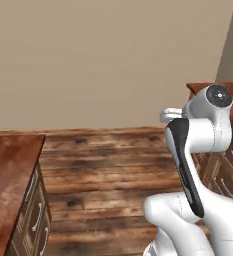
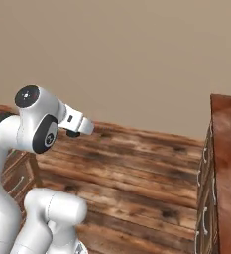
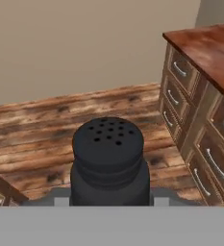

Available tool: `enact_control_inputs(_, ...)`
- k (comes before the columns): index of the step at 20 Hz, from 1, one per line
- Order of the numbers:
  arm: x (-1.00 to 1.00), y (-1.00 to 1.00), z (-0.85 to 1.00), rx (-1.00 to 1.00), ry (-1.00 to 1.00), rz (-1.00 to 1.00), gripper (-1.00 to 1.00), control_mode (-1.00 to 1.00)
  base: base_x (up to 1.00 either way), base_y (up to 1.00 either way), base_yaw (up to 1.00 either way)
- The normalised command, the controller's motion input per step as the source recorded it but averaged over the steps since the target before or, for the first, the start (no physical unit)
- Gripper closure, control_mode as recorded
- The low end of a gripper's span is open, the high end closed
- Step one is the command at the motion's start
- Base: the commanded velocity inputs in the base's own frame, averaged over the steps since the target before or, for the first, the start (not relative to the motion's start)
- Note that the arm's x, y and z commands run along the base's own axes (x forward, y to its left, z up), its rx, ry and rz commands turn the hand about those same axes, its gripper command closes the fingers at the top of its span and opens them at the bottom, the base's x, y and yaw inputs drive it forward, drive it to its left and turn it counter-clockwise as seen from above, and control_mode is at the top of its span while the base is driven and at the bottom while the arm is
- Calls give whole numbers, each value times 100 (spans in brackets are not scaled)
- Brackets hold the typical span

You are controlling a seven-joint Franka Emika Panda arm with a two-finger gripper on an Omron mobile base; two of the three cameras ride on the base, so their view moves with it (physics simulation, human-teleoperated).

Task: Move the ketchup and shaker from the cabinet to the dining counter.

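The black shaker point(image 3: 108, 158) stands upright close in front of the hand camera, its rounded top dotted with holes. My gripper point(image 2: 75, 132) is shut on its lower body, and the fingertips show on either side of it. The hand is held high over the wooden floor, in front of the beige wall. The ketchup, the cabinet and the dining counter are out of view.
A drawer unit with a reddish-brown top point(image 3: 207, 45) stands to the right in the hand view. Similar units sit at the left point(image 1: 8, 170) and the right point(image 2: 228, 163) of the base views. Wooden plank floor point(image 1: 108, 170) lies open between them.
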Motion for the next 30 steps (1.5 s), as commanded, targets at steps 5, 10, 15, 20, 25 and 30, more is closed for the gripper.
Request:
enact_control_inputs(5, 0, 0, 0, 0, 0, 0, 100, 100, -3, 0, 100)
enact_control_inputs(10, 0, 0, 0, 0, 0, 0, 100, 100, -1, 0, 100)
enact_control_inputs(15, 0, 0, 0, 0, 0, 0, 100, 100, 19, -4, 81)
enact_control_inputs(20, 0, 0, 0, 0, 0, 0, 100, 100, 45, -31, 33)
enact_control_inputs(25, 0, 0, 0, 0, 0, 0, 100, 100, 51, -45, 14)
enact_control_inputs(30, 0, 0, 0, 0, 0, 0, 100, 100, 43, -56, 5)
